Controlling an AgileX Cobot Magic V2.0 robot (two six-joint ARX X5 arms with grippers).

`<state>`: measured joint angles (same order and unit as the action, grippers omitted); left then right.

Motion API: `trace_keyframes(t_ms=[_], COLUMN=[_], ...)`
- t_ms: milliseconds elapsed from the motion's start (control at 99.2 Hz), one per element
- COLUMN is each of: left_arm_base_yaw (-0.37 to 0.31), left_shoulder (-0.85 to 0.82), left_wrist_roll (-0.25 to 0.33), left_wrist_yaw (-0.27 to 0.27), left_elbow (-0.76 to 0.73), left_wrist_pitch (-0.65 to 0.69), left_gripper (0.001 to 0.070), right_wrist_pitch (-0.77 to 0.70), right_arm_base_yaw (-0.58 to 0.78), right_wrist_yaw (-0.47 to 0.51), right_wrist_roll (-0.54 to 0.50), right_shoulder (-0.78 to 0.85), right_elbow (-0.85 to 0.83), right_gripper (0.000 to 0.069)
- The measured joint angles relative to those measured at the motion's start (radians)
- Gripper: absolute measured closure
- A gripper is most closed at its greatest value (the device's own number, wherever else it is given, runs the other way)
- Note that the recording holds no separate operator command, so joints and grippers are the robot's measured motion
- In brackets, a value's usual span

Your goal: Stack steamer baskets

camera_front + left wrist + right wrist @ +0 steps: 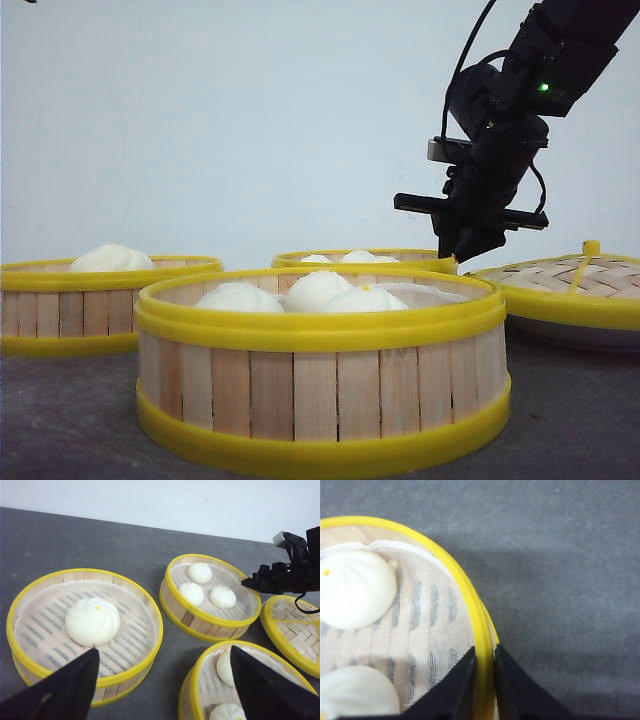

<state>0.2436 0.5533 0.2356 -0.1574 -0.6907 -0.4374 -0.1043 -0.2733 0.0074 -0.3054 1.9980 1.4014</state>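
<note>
Three steamer baskets sit apart on the dark grey table (60, 430), none yet stacked on another. Nearest the camera stands the near basket (322, 395), holding three white buns (315, 290) on a cloth liner. Behind it to the left rests the left basket (70, 310) with a single bun (93, 621), and above it hovers the left gripper (162, 687), its dark fingers spread wide with nothing between them. At the far centre sits the far basket (375, 258), also carrying three buns, and here the work appears to begin: the right gripper (485, 680) has one finger inside and one outside the yellow rim (470, 597) on that basket's right side, the fingers drawn close about the wall, seemingly pinching it. To the far right lies the woven bamboo lid (570, 285) on what looks like a white plate, untouched. Judging by the layout, the whole stack is left to build: two baskets to be placed on a third.
</note>
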Motion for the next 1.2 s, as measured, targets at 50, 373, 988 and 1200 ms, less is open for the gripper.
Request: trace_keyframes(t_ms=[50, 373, 988, 1200], left_arm_base_yaw=[0.0, 0.0, 0.001, 0.002], left_shoulder=[0.0, 0.0, -0.101, -0.144], left_wrist_roll=[0.0, 0.0, -0.004, -0.004], left_wrist_yaw=[0.0, 0.0, 0.0, 0.0], left_elbow=[0.0, 0.0, 0.0, 0.0], left_wrist_pitch=[0.0, -0.039, -0.054, -0.088], left_gripper=[0.02, 0.02, 0.02, 0.02], right_wrist_pitch=[-0.003, -0.102, -0.602, -0.66], right_arm_base_yaw=[0.0, 0.021, 0.022, -0.035], right_wrist_yaw=[-0.005, -0.114, -0.233, -0.236], right_wrist_roll=[-0.006, -0.033, 0.09, 0.101], right_shoulder=[-0.005, -0.262, -0.798, -0.832], right_elbow=[0.002, 0.006, 0.011, -0.025], right_gripper=[0.0651, 0.0651, 0.0651, 0.0651])
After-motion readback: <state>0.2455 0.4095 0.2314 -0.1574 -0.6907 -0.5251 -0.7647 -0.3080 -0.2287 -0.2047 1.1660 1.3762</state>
